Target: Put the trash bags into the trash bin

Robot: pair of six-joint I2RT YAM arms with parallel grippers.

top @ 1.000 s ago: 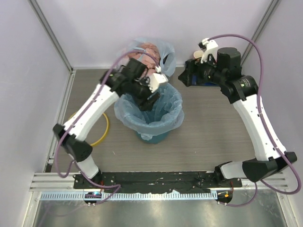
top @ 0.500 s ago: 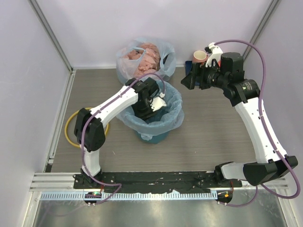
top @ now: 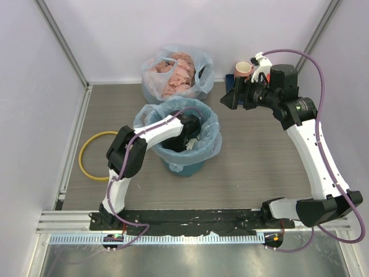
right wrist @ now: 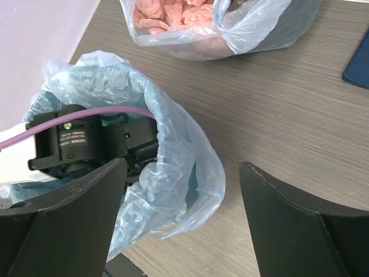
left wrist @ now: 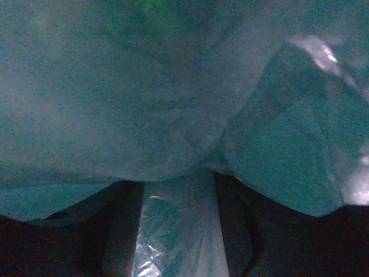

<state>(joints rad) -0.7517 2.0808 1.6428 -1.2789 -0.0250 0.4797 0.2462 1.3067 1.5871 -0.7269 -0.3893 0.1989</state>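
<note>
The teal trash bin (top: 185,168) stands mid-table. The light-blue trash bag (top: 212,131) lines it, its film folded out over the rim. My left arm reaches down into the bin, and my left gripper (top: 188,137) is deep inside, mostly hidden. In the left wrist view, blue film (left wrist: 173,86) fills the frame and lies between my left gripper's (left wrist: 180,231) dark fingers (left wrist: 115,231), which stand apart. My right gripper (top: 229,99) hangs open and empty, above the table to the right of the bin. The right wrist view shows the bag (right wrist: 173,173) between the spread fingers of my right gripper (right wrist: 183,164).
A clear bag of pink lumps (top: 176,72) sits behind the bin, also in the right wrist view (right wrist: 202,23). A pink mug (top: 243,69) stands at the back right. A yellow ring (top: 86,156) lies at the left. A dark blue object (right wrist: 360,63) is by the mug.
My left arm has folded and dropped from above the rim down into the bin. The bag's film has spread wider over the rim. My right arm shifted slightly, uncovering the mug.
</note>
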